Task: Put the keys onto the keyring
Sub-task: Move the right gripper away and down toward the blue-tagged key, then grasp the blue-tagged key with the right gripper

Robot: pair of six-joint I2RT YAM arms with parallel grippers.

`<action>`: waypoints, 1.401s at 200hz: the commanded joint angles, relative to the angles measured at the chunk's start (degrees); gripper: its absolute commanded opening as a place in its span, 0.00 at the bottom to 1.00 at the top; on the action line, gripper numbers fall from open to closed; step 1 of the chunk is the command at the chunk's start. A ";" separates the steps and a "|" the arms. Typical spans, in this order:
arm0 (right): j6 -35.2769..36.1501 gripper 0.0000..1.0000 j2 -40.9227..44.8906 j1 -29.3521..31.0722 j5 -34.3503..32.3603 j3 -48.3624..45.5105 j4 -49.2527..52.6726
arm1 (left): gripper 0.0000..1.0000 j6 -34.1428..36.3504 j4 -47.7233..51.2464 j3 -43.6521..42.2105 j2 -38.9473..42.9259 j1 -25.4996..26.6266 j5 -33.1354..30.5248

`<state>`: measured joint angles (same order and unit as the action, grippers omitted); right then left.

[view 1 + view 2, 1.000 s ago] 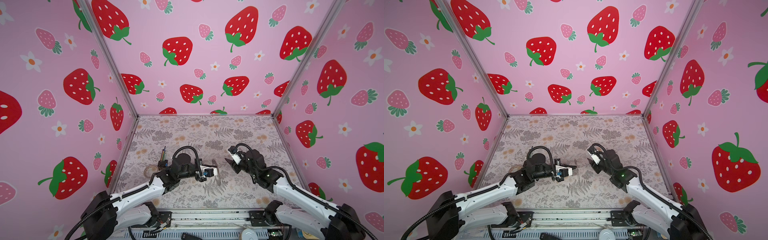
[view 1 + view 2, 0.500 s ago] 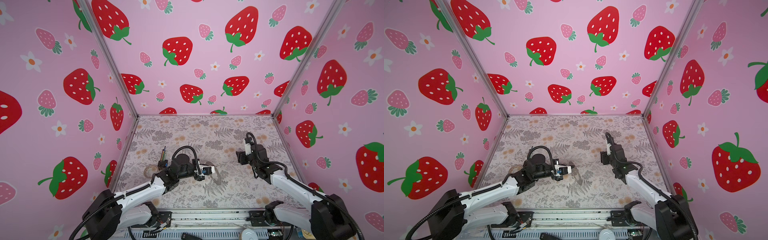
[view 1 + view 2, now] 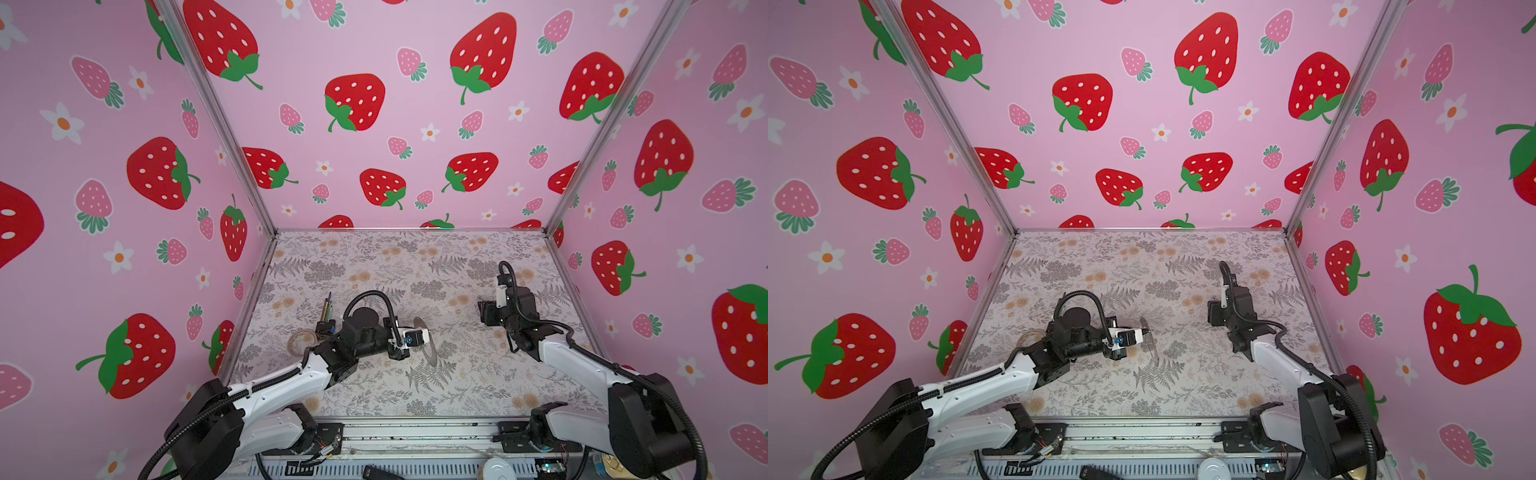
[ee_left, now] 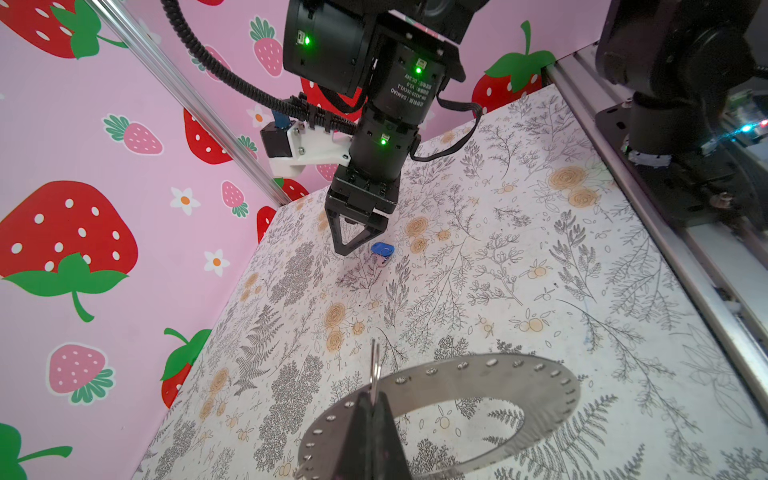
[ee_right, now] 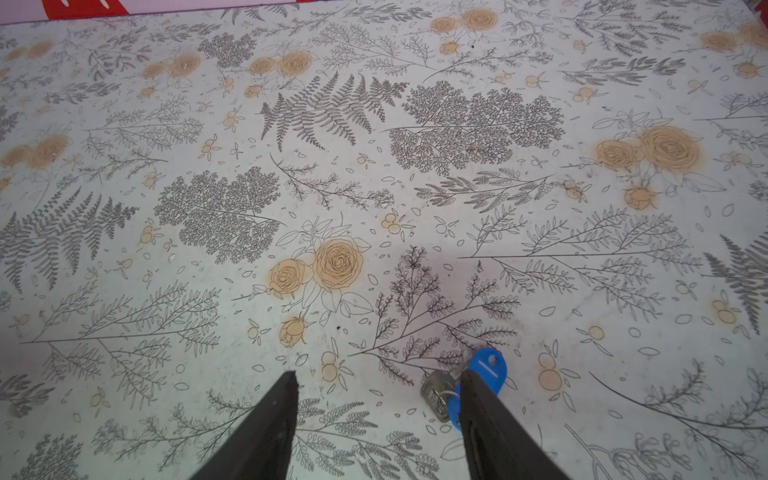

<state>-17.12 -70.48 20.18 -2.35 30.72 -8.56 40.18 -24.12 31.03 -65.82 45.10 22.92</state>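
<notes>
The keyring [image 4: 478, 386], a flat dark grey disc with small holes round its rim, is held on edge above the table; in both top views it shows as a thin sliver [image 3: 429, 353] [image 3: 1151, 347]. My left gripper [image 4: 374, 405] [image 3: 424, 333] [image 3: 1144, 331] is shut on its rim, and a thin metal loop sticks up between the fingertips. The keys [image 5: 486, 368] [image 4: 382, 249], a blue tag with a silver piece, lie flat on the table. My right gripper [image 5: 378, 376] [image 4: 357, 243] [image 3: 484, 311] points down over them, open; one finger [image 5: 478, 399] covers part of the tag. Both top views hide the keys.
A pale tape roll [image 3: 302, 341] and a small black holder with coloured sticks [image 3: 326, 318] sit at the left near the left wall. The metal rail [image 3: 415, 432] runs along the table's front edge. The right wall's frame post [image 4: 187, 108] is close behind my right arm.
My right gripper has drawn away from the keyring towards the right, turned to point down at the table, and spread its jaws over the keys. The left gripper still holds the keyring in place.
</notes>
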 commanded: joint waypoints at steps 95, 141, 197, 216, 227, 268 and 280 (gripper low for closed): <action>1.37 0.34 -9.76 -9.28 8.94 2.57 0.98 | 0.00 -0.98 -0.75 1.85 -0.09 -0.23 1.41; 2.60 0.30 -12.43 -10.15 9.61 3.41 1.53 | 0.00 -0.98 -0.50 2.10 -0.62 -0.25 1.60; 2.53 0.30 -15.27 -10.48 8.26 5.09 4.80 | 0.00 -0.99 -0.23 2.28 -0.89 -0.26 1.93; 2.45 0.30 -15.70 -10.47 8.64 5.06 5.17 | 0.00 -0.99 -0.14 2.36 -0.89 -0.25 2.04; 2.20 0.30 -15.67 -10.46 8.76 4.95 5.11 | 0.00 -0.99 -0.12 2.37 -0.89 -0.28 2.20; 2.79 0.32 -17.09 -10.49 10.54 5.60 6.11 | 0.00 -1.00 0.04 2.55 -0.64 -0.28 2.48; 2.84 0.32 -16.66 -10.49 11.51 5.28 5.68 | 0.00 -0.90 0.18 2.53 -0.65 -0.28 2.48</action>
<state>-14.70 -86.78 10.00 7.31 35.22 -4.19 39.09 -22.83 31.05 -66.76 45.10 23.64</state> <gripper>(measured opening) 0.319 0.050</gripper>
